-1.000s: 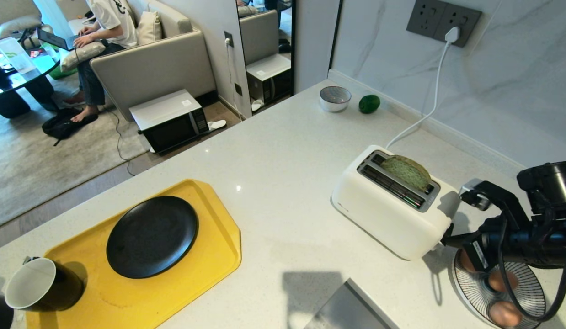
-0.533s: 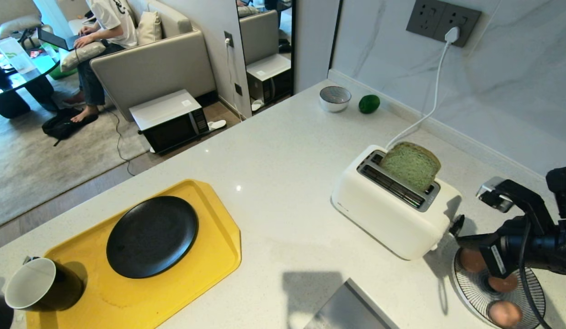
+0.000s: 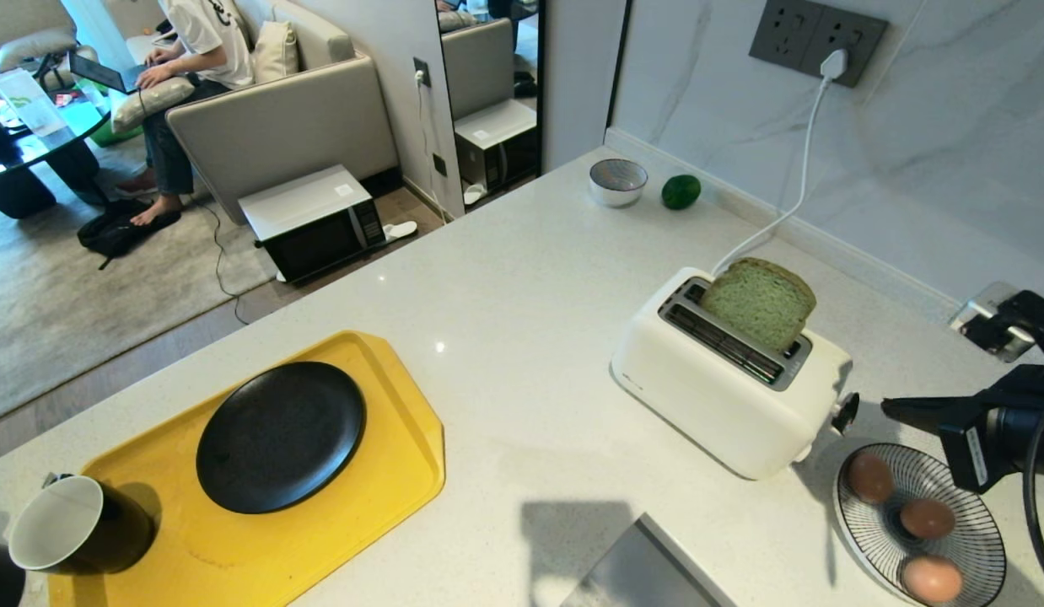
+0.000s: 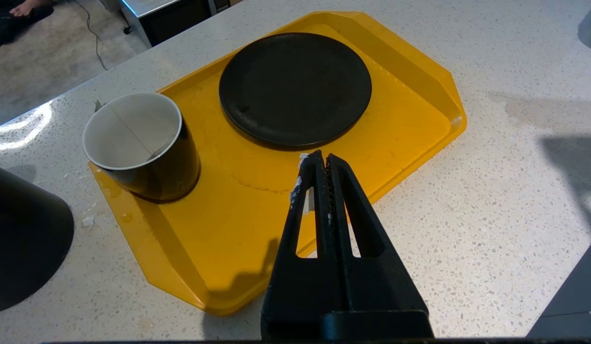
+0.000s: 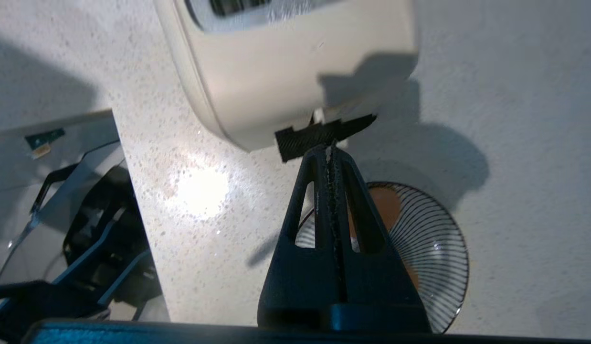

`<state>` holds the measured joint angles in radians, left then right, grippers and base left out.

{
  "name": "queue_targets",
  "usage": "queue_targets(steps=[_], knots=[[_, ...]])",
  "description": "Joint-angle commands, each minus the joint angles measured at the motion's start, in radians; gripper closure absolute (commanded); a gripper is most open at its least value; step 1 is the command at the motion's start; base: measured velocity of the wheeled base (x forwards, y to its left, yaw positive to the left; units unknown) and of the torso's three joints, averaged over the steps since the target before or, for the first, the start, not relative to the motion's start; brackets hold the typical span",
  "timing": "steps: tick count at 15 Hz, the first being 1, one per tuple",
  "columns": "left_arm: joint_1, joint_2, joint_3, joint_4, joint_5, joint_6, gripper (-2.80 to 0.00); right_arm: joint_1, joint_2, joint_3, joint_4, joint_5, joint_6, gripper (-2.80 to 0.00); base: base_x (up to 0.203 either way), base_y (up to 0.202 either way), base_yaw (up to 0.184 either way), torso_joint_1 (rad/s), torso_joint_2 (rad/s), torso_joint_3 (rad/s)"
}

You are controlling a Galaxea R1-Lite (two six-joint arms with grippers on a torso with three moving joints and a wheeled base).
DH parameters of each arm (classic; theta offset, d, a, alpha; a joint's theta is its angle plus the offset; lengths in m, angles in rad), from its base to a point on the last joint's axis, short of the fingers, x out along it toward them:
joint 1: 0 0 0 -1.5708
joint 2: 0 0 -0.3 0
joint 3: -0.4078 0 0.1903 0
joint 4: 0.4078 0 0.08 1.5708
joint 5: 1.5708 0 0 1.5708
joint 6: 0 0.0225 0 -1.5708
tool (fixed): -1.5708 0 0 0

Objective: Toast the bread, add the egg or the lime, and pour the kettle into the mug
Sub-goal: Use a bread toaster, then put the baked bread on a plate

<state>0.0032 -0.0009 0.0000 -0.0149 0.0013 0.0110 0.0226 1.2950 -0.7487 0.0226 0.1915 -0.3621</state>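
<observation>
The pale green bread [image 3: 758, 303] stands high out of the back slot of the white toaster [image 3: 716, 396]. My right gripper [image 3: 889, 407] is shut and empty, a little to the right of the toaster's black lever [image 3: 845, 413], above the striped plate [image 3: 977, 548] holding three eggs [image 3: 927, 518]. In the right wrist view its tip [image 5: 330, 148] sits just short of the lever [image 5: 324, 134]. My left gripper [image 4: 322, 157] hangs shut over the yellow tray [image 4: 419, 91]. On that tray stands the mug [image 4: 140, 143]. The kettle [image 4: 23, 239] is beside it. The lime [image 3: 681, 191] lies at the back.
A black plate [image 3: 279, 434] lies on the tray [image 3: 387, 506]. A small grey bowl [image 3: 617, 181] sits beside the lime. The toaster's white cable [image 3: 792, 211] runs to the wall socket. A grey panel [image 3: 640, 565] juts over the counter's front edge. A person sits on the sofa beyond the counter.
The bread has popped up out of the toaster slot. My right gripper has drawn back from the lever toward the right, uncovering the eggs.
</observation>
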Motion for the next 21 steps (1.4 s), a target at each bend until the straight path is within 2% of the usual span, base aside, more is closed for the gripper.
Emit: queue_targets(steps=[1,9,12,14,17,21], knots=[[0.001,0.001,0.0,0.0,0.0,0.0,0.0,-0.002,-0.029,-0.064,0.022,0.002,-0.001,0.0,0.0,0.0,0.0,0.0,0.0,0.0],[0.0,0.001,0.0,0.0,0.0,0.0,0.0,0.02,0.068,-0.297,0.099,0.003,-0.011,0.0,0.0,0.0,0.0,0.0,0.0,0.0],[0.0,0.001,0.0,0.0,0.0,0.0,0.0,0.025,0.092,-0.308,0.122,0.006,-0.076,0.0,0.0,0.0,0.0,0.0,0.0,0.0],[0.0,0.001,0.0,0.0,0.0,0.0,0.0,0.028,0.101,-0.337,0.173,0.018,-0.069,0.0,0.0,0.0,0.0,0.0,0.0,0.0],[0.0,0.001,0.0,0.0,0.0,0.0,0.0,0.028,0.101,-0.35,0.186,0.083,-0.066,0.0,0.0,0.0,0.0,0.0,0.0,0.0],[0.0,0.001,0.0,0.0,0.0,0.0,0.0,0.029,0.098,-0.34,0.19,0.084,-0.066,0.0,0.0,0.0,0.0,0.0,0.0,0.0]])
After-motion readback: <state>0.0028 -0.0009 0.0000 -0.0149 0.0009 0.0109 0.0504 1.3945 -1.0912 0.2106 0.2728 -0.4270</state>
